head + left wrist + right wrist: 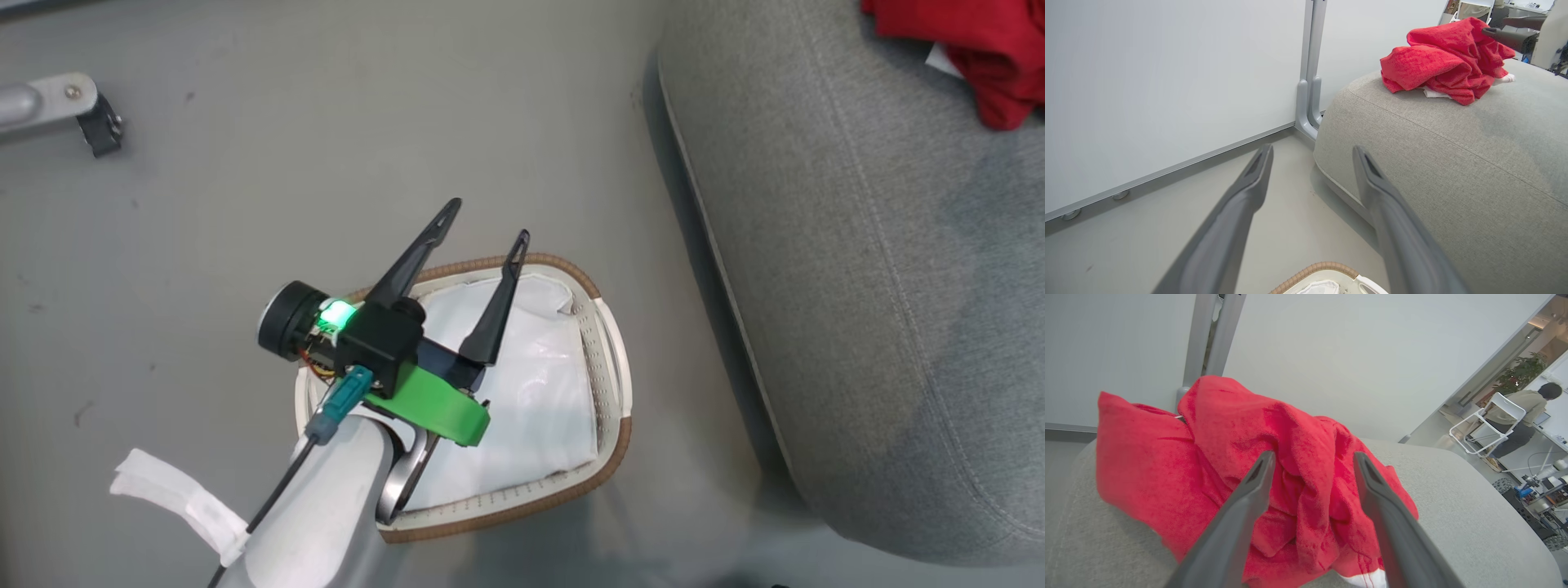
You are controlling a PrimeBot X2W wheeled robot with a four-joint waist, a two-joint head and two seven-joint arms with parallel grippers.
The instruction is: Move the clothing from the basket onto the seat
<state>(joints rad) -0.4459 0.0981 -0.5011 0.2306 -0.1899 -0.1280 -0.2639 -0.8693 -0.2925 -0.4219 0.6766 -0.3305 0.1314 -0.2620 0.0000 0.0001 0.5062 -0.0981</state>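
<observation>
- right gripper [1313,457]: fingers spread wide with nothing pinched, so we call it open. It points into the red heap at the centre of the right wrist view.
- the clothing [1208,457]: a bunched pile lying on the seat [1474,506]. The cushion carries it, not the fingers. A bit of white trim shows at the bottom edge of the frame.
- We can't separate the heap into two garments from these views.
- In the head view the heap sits in the top right corner, well in from the cushion's rounded edge. We judge it unlikely to slide off.
- left gripper [487,220]: open and empty, lower centre of the head view. It hovers over the basket [608,441] with its fingers pointing up-frame past the woven rim. We don't read that as a pose ready to reach in.
- The basket is on the floor near the seat's edge and well apart from the heap.
- Inside it we see the white liner [531,392] and no red. The left arm hides part of the interior, so we can't fully rule out a leftover.
- Our judgement: the transfer looks done, or nearly done.
</observation>
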